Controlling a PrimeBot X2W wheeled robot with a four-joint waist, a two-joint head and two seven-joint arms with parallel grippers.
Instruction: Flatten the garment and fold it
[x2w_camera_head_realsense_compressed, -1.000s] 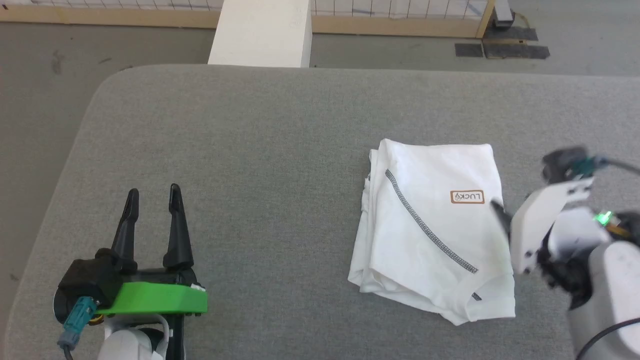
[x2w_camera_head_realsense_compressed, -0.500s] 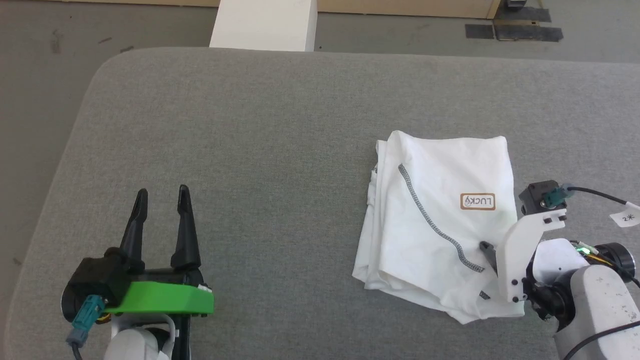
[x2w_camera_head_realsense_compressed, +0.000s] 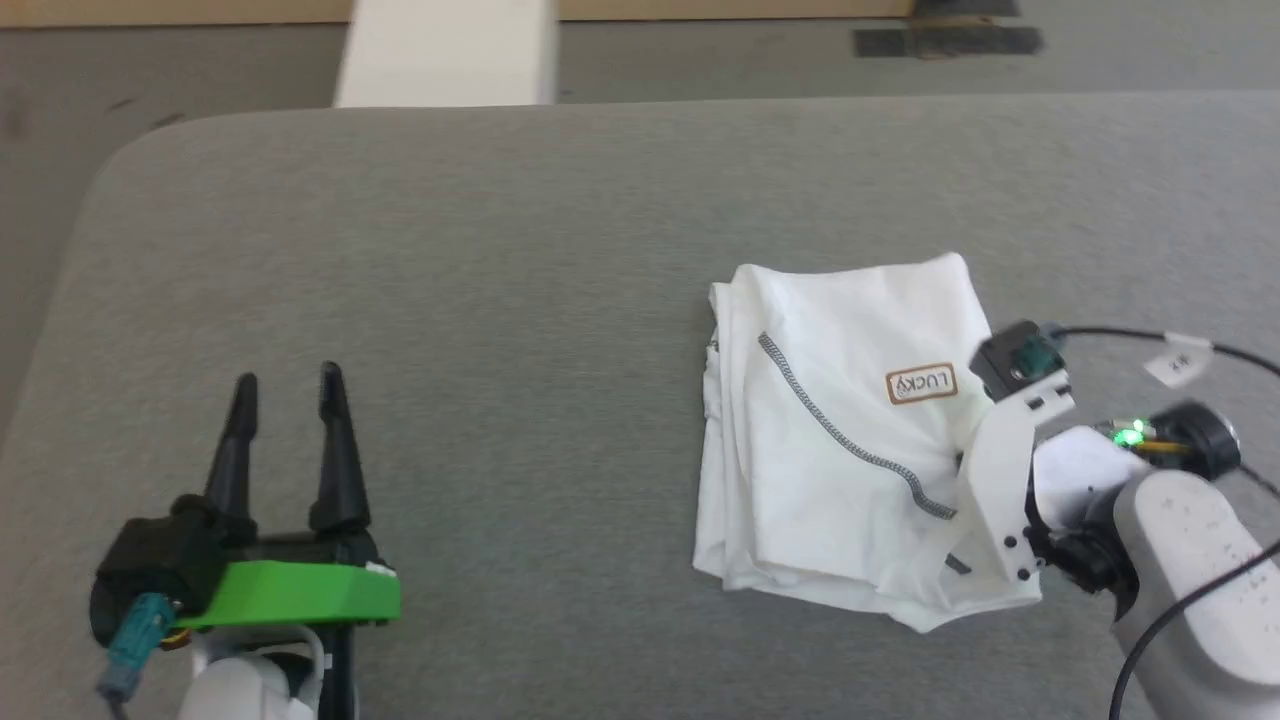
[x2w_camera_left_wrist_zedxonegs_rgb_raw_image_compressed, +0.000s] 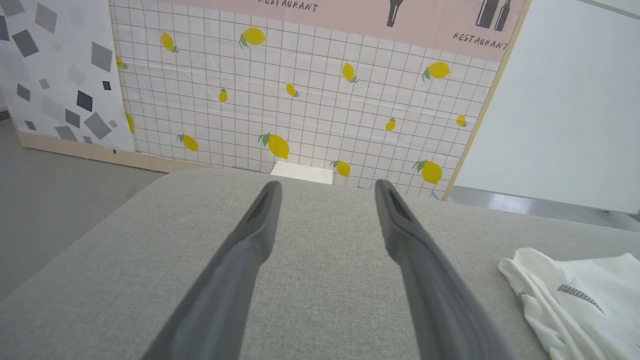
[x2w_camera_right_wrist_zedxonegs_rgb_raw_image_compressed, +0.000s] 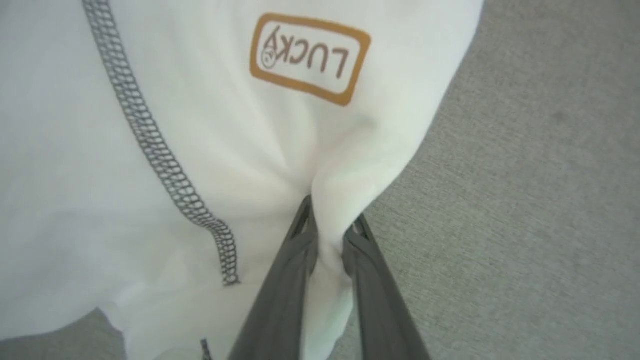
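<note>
Grey fabric worktop (x2w_camera_head_realsense_compressed: 480, 260), rounded corner; white box (x2w_camera_head_realsense_compressed: 445, 55) past far edge; lemon-print tiled wall (x2w_camera_left_wrist_zedxonegs_rgb_raw_image_compressed: 300, 100) behind.
1. garment (x2w_camera_head_realsense_compressed: 830, 520): white, thin, folded in several layers, lying R of centre on worktop. Dark zigzag seam (x2w_camera_head_realsense_compressed: 840, 445) runs diagonally; tan patch (x2w_camera_head_realsense_compressed: 920, 384) near R edge.
2. R gripper (x2w_camera_right_wrist_zedxonegs_rgb_raw_image_compressed: 330, 220): clamped on a raised ridge of cloth at garment's R edge, near patch.
3. L gripper (x2w_camera_head_realsense_compressed: 288, 378): jaws apart, empty, near-L of worktop, well apart from garment.

Handling (est.): step = taking hold to shift or tidy folded garment. No. of layers in pinch: can't tell. Lift low & slow, check whether whole stack follows; draw outward to R rather than straight up. L gripper prob. not needed. Risk: thin cloth slips from narrow pinch, or bundle drags across worktop.
</note>
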